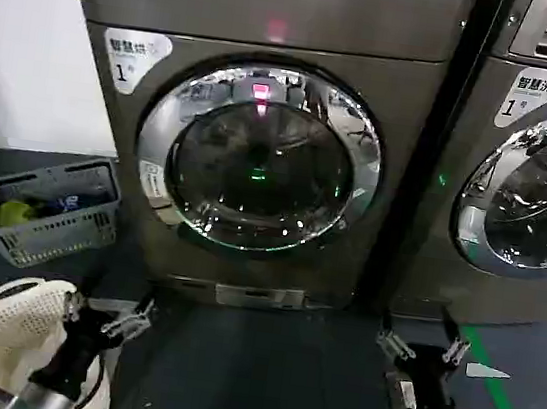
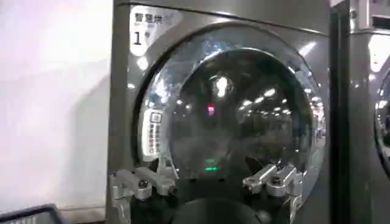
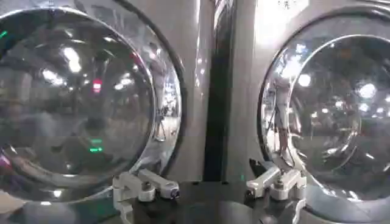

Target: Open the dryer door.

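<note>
Head view first: dryer dead ahead, bronze-grey, white label with a "1" at its upper left corner. Dryer door shut flush against the front, chrome ring whole around the dark glass. Low at the near edge, left gripper out in front of the machine's lower left corner, fingers spread, nothing between them. Right gripper down by the dark gap between the two machines, fingers likewise apart and empty. Both well short of the door, both below it. Grey basket on the floor off to the left; second machine standing to the right, green floor stripe running out from its base.

Left wrist view: left gripper wide open, door straight ahead and above, a small label on the chrome ring at the side next to the white wall.

Right wrist view: right gripper open too, aimed at the dark gap between the machines, dryer door off to one side, the other machine's door off to the other.

No handle or latch plain to see on the ring. Judging by position: door up and forward from both grippers, left one squarer on it, right one nearer the rim beside the gap. Pull side not yet clear.
</note>
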